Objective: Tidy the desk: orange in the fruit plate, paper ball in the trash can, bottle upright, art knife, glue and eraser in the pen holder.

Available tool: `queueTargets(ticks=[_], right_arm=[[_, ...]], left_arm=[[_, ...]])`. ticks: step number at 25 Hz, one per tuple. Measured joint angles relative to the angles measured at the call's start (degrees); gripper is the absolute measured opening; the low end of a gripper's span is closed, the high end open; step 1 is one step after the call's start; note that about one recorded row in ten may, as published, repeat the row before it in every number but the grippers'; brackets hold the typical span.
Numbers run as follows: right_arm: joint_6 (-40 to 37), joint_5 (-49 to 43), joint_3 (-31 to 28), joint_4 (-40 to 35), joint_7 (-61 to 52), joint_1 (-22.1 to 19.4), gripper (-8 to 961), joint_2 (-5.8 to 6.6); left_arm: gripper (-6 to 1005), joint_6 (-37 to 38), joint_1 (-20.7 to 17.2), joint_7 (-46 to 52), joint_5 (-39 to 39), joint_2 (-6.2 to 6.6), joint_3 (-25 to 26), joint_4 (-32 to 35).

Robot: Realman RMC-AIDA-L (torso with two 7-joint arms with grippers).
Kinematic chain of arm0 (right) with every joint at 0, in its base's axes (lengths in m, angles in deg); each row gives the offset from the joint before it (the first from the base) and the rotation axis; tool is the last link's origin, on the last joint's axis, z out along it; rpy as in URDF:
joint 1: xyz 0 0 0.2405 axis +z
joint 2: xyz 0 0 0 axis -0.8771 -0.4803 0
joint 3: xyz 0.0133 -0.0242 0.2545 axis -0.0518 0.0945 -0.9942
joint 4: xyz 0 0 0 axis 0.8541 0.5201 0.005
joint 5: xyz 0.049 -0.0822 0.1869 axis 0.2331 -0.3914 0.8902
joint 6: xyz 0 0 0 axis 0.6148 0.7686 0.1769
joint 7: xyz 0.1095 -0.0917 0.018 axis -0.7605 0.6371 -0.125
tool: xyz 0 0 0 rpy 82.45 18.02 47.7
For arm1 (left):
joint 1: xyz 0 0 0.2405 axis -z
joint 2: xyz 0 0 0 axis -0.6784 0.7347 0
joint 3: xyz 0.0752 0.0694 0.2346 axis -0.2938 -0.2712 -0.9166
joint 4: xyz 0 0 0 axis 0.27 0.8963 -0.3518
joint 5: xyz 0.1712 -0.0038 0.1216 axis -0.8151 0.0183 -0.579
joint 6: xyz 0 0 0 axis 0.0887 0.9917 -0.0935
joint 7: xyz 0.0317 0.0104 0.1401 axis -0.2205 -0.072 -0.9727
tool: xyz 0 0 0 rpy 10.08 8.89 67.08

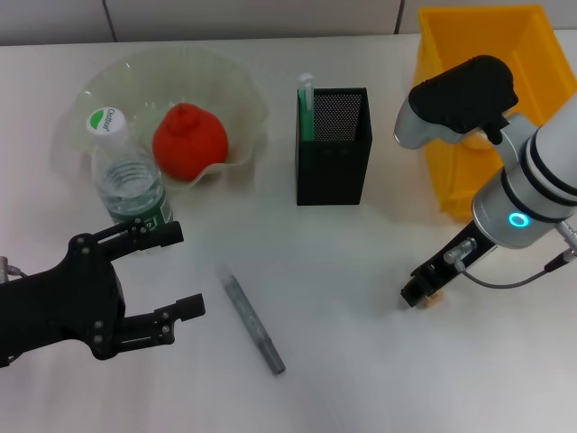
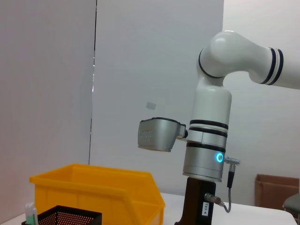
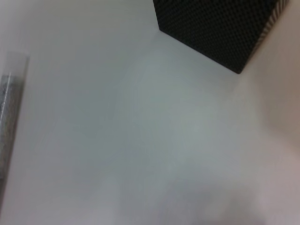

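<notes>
The orange (image 1: pixel 188 140) lies in the pale-green fruit plate (image 1: pixel 236 86) at the back left. Just in front of the plate the bottle (image 1: pixel 132 183) stands upright. A green-and-white glue stick (image 1: pixel 306 106) pokes out of the black mesh pen holder (image 1: pixel 334 149), which also shows in the right wrist view (image 3: pixel 213 29). On the table in front lies the grey art knife (image 1: pixel 252 323) (image 3: pixel 8 112). My right gripper (image 1: pixel 420 293) is down at the table, its tip at the tan eraser (image 1: pixel 436 300). My left gripper (image 1: pixel 180 271) hovers open and empty near the bottle. The paper ball is partly in view in the yellow trash can.
The yellow trash can (image 1: pixel 473 50) stands at the back right, partly behind my right arm (image 1: pixel 532 185); the left wrist view shows the trash can (image 2: pixel 93 187) beside the pen holder (image 2: pixel 65 216). Bare table lies between the art knife and the eraser.
</notes>
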Motion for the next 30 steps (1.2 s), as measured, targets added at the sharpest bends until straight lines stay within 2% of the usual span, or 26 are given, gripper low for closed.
queueTargets(ticks=[7,12,14,17,20,26,29,30], right_arm=[[0.3,0.0,0.1,1.3,0.0,0.6,478,0.00],[0.5,0.0,0.0,1.4,0.0,0.8,282,0.00],[0.0,0.0,-0.2,-0.1,0.0,0.5,267,0.01],[-1.6,0.0,-0.7,-5.4,0.0,-1.0,262,0.08],[-4.5,0.5,-2.4,-15.1,0.0,-3.4,265,0.15],[-6.1,2.7,-10.7,-33.4,1.6,-6.4,270,0.20],[-2.3,2.7,-14.9,-34.5,3.5,-5.7,273,0.40],[1.2,2.8,-16.7,-31.7,5.0,-4.4,274,0.54]], left_arm=[[812,-0.1,0.0,-0.1,0.0,0.02,0.0,0.0],[812,0.0,0.0,0.0,0.0,0.00,0.5,0.0],[812,0.1,0.0,0.0,0.0,0.02,0.5,0.0],[812,0.3,0.0,0.0,0.0,0.10,0.6,0.0],[812,0.5,0.0,0.0,0.0,0.16,0.6,0.0],[812,1.0,-0.2,0.0,0.0,0.27,0.6,0.0],[812,1.0,-0.1,0.0,0.0,0.26,0.7,0.0],[812,1.0,-0.1,0.0,0.0,0.24,0.7,0.0]])
